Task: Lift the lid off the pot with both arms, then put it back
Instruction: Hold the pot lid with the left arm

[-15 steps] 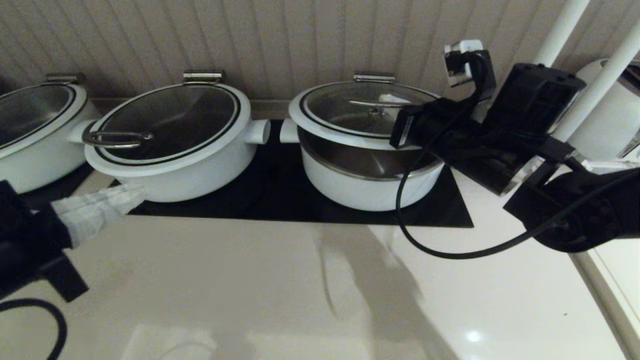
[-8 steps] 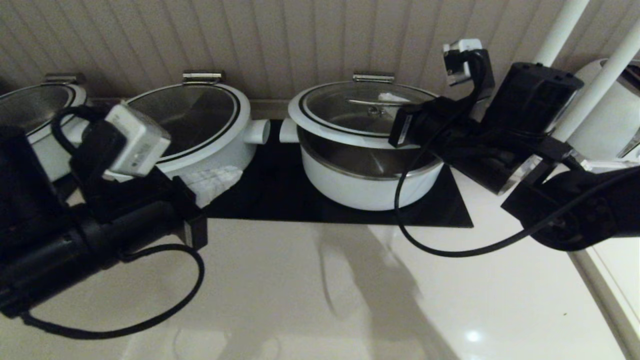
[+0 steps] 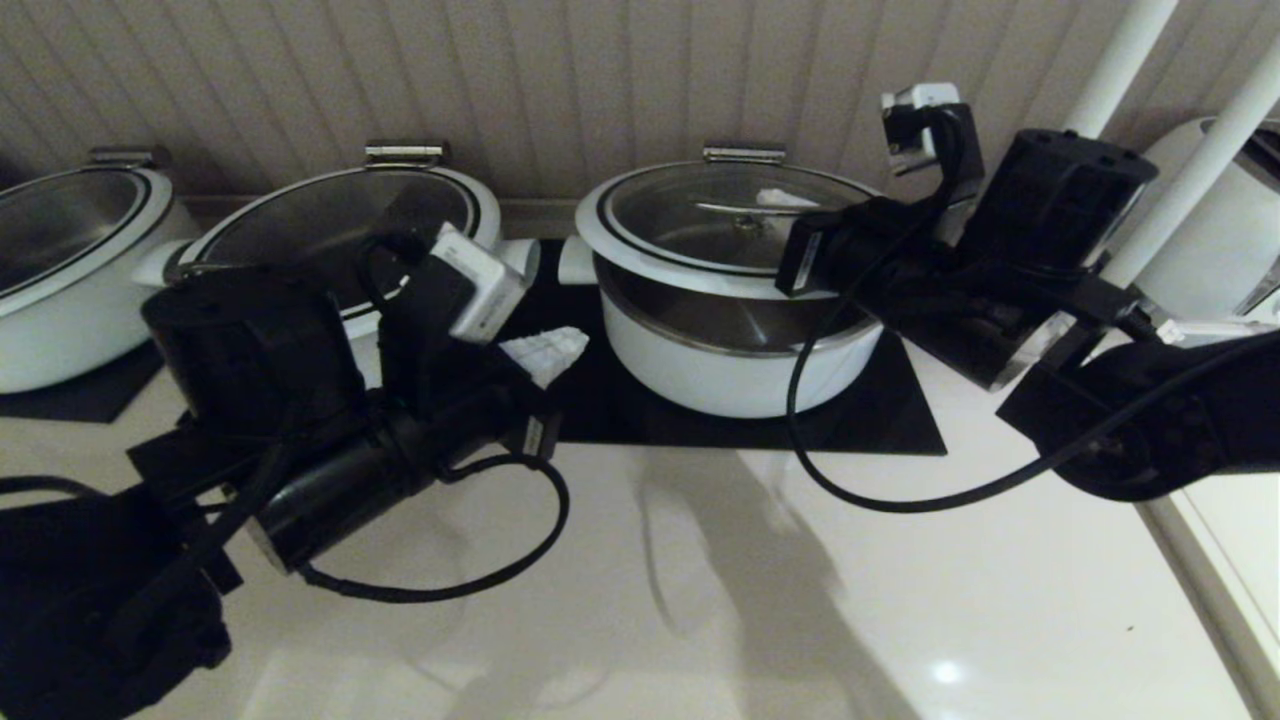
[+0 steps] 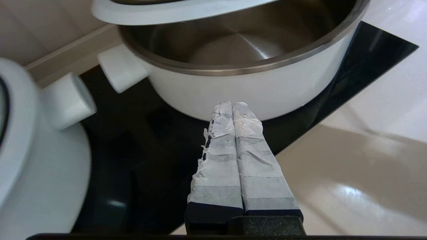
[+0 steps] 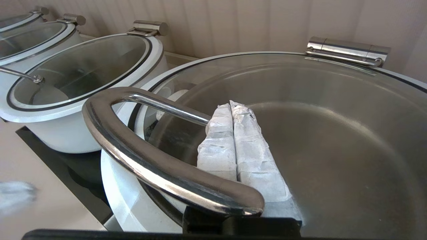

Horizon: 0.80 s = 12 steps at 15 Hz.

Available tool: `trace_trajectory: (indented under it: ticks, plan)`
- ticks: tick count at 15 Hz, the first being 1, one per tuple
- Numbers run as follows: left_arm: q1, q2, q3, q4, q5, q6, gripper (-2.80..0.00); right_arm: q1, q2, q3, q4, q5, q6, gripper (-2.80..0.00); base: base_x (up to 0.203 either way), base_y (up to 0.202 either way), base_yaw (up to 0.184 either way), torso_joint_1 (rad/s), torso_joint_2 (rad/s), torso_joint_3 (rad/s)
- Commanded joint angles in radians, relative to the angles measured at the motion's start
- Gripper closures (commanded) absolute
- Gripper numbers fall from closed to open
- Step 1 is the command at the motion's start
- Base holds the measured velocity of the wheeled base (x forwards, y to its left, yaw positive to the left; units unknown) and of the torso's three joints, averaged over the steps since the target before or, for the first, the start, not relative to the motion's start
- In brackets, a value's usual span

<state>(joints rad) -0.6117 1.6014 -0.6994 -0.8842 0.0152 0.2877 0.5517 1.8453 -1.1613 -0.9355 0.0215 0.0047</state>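
Nearest, the left gripper (image 4: 233, 106), fingers pressed together and empty, pointed at the white pot (image 3: 735, 375) from just beside its front-left wall. Above the pot, the glass lid (image 3: 700, 225) hung tilted, front edge raised. The right gripper (image 5: 233, 104), fingers pressed together, sat hooked under its steel handle (image 5: 156, 156). The lid looked heavy, rigid, slippery and breakable; its white rim seemed the safest second hold.

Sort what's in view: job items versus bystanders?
Job: lid, front raised; pot; right end effector, shut, under the handle; left end effector, shut, near the pot's front.
Bystanders: middle pot; far-left pot; black mat.
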Motion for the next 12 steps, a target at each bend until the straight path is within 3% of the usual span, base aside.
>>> trace_trajectory:
  ticks: [1,6,12]
  plan:
    - [-0.008,0.056,-0.006,-0.025,0.003,0.002,0.0,0.001,0.002,0.0,-0.005,-0.002,0.0,0.0,0.0,0.0,0.0,0.0,0.0,0.0]
    - [-0.017,0.117,-0.036,-0.088,0.051,0.006,0.0,0.001,0.006,-0.026,0.001,-0.006,-0.002,0.0,0.0,0.0,0.0,0.0,0.0,0.0]
    - [-0.017,0.197,-0.217,-0.088,0.115,0.009,0.0,0.001,0.003,-0.021,-0.003,-0.006,0.0,0.0,0.0,0.0,0.0,0.0,0.0,0.0]
